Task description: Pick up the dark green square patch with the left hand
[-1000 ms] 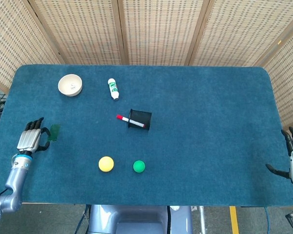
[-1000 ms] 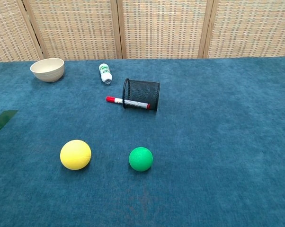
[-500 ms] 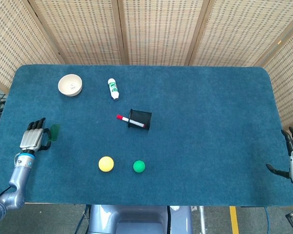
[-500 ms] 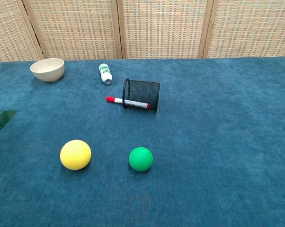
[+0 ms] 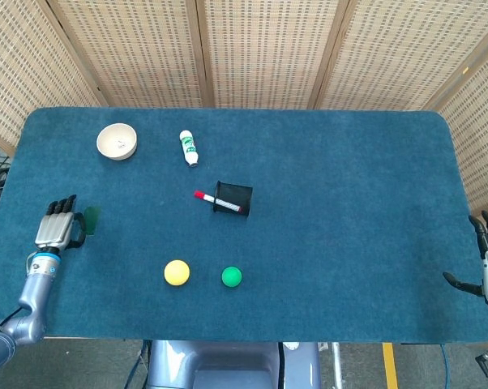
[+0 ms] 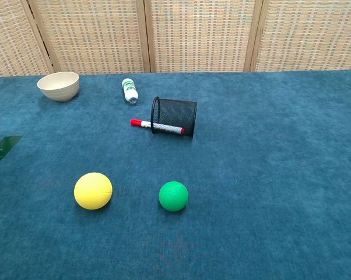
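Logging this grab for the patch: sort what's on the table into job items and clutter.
Job:
dark green square patch, at the left hand's fingertips
left hand

Lying about:
bowl
small white bottle
mesh pen cup, tipped over
red marker, partly inside it
yellow ball
green ball

Open blue cloth lay all around the overturned black mesh cup (image 5: 233, 198). A red marker (image 5: 218, 201) jutted from its left side. A yellow ball (image 5: 177, 272) and green ball (image 5: 232, 276) sat nearer the front edge, a bowl (image 5: 117, 141) and white bottle (image 5: 188, 148) behind-left.
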You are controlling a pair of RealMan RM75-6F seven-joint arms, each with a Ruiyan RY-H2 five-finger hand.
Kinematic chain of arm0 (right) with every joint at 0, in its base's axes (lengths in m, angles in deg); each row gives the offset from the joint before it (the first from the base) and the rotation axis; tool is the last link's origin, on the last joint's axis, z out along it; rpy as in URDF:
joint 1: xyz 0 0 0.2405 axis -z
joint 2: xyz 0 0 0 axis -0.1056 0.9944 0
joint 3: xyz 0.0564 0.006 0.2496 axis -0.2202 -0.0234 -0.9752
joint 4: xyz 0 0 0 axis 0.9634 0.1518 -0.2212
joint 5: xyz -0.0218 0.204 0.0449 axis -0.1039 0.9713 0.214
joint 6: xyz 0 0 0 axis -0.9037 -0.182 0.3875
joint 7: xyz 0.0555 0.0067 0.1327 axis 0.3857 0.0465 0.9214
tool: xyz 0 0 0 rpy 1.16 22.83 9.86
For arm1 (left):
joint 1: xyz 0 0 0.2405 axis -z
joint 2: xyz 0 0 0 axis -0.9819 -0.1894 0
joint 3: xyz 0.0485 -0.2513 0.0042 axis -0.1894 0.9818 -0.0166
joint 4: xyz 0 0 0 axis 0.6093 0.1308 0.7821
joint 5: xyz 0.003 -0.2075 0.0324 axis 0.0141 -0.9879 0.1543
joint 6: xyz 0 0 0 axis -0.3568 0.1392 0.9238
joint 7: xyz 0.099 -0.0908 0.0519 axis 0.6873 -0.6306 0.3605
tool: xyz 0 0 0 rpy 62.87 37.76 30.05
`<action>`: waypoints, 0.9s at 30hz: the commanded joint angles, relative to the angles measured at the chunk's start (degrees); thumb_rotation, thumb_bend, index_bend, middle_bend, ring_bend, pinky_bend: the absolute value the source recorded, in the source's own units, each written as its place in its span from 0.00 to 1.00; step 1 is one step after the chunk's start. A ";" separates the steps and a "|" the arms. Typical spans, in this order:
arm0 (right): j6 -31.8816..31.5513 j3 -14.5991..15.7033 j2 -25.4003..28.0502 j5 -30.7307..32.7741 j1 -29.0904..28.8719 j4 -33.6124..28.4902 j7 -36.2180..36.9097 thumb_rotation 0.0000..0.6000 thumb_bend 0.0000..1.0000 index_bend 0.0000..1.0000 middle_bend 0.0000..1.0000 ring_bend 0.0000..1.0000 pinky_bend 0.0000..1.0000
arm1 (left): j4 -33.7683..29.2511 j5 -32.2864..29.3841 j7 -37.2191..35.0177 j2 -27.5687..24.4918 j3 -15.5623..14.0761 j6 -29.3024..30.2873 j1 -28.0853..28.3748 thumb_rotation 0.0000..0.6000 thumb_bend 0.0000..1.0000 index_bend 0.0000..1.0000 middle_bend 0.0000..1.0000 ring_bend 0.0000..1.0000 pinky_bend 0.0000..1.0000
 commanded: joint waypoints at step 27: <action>0.51 0.00 0.02 0.23 -0.13 0.19 0.56 1.00 0.00 0.00 0.00 0.00 0.00 | 0.65 -0.90 0.13 0.22 1.49 0.38 0.75 1.00 0.53 0.86 0.00 0.00 0.00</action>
